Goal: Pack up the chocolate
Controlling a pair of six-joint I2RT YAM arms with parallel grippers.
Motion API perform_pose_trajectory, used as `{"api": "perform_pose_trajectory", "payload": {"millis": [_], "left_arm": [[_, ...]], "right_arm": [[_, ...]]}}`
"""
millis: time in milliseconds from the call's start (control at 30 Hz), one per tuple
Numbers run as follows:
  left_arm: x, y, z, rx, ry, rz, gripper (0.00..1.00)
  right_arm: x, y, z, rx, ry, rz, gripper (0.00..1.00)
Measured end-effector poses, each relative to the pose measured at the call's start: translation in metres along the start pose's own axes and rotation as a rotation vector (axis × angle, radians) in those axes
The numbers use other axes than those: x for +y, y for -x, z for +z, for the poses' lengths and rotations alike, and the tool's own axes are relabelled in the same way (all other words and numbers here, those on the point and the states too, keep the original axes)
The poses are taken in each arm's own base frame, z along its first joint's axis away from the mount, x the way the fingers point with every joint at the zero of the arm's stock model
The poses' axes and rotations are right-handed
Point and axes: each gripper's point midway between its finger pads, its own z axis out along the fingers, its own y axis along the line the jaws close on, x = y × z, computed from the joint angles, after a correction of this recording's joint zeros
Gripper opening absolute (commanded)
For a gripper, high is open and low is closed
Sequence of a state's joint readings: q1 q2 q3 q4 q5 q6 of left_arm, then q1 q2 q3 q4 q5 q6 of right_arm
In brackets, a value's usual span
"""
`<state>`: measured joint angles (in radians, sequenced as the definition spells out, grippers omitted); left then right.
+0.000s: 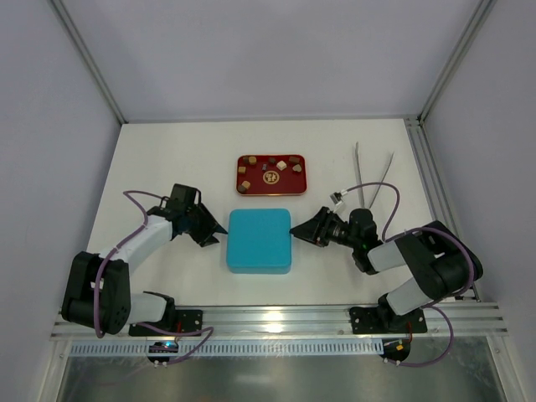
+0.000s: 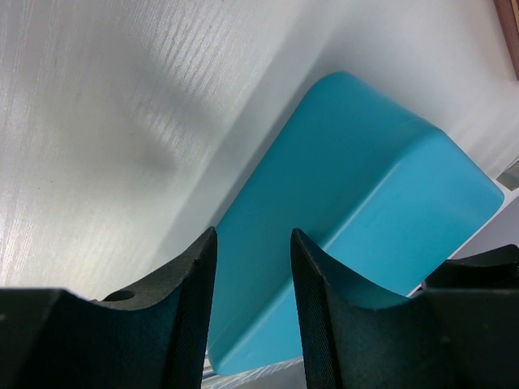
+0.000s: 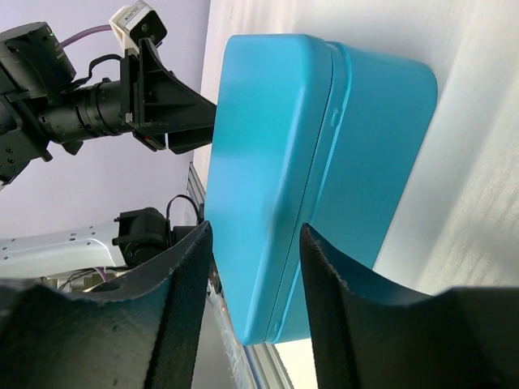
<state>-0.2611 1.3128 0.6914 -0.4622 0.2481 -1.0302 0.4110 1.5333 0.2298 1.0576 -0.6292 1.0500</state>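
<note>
While the chocolate (image 1: 282,166) lies scattered on the red tray (image 1: 285,186), whose long axis runs left-right beyond the closed teal box (image 1: 260,240), the pieces are too small to read headings. Left end effector (image 1: 219,232) and right end effector (image 1: 295,230) stand part-spread at opposite box sides; I cannot tell if they pinch it. Tongs (image 1: 373,172) lie on the bench (image 1: 167,159) off the tray's right end.

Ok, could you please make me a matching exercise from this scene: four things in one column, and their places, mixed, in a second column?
Things:
1. teal box
2. red tray
3. metal tongs
4. chocolate pieces

Places:
A. on the right side of the table, near its far edge
B. between the left gripper and the right gripper
C. inside the red tray
D. just beyond the teal box, away from the arms

Pairs: 1-B, 2-D, 3-A, 4-C
</note>
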Motion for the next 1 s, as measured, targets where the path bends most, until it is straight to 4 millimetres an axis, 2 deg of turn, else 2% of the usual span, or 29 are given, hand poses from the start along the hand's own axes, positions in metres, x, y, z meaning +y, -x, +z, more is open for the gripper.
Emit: {"api": "perform_pose_trajectory", "payload": {"millis": [367, 600, 833, 1000], "left_arm": [[-0.001, -0.005, -0.002, 0.022, -0.012, 0.017, 0.41], [-0.001, -0.009, -0.003, 0.046, -0.013, 0.014, 0.41], [-0.005, -0.015, -0.007, 0.074, -0.04, 0.02, 0.33], [-0.006, -0.018, -0.008, 0.091, -0.051, 0.033, 0.33]], "right_arm": [[-0.008, -0.005, -0.002, 0.021, -0.046, -0.021, 0.57], [-0.004, -0.009, 0.003, 0.037, -0.04, -0.044, 0.58], [-0.006, -0.009, 0.003, 0.04, -0.05, -0.045, 0.58], [-0.007, -0.009, 0.004, 0.04, -0.056, -0.042, 0.58]]}}
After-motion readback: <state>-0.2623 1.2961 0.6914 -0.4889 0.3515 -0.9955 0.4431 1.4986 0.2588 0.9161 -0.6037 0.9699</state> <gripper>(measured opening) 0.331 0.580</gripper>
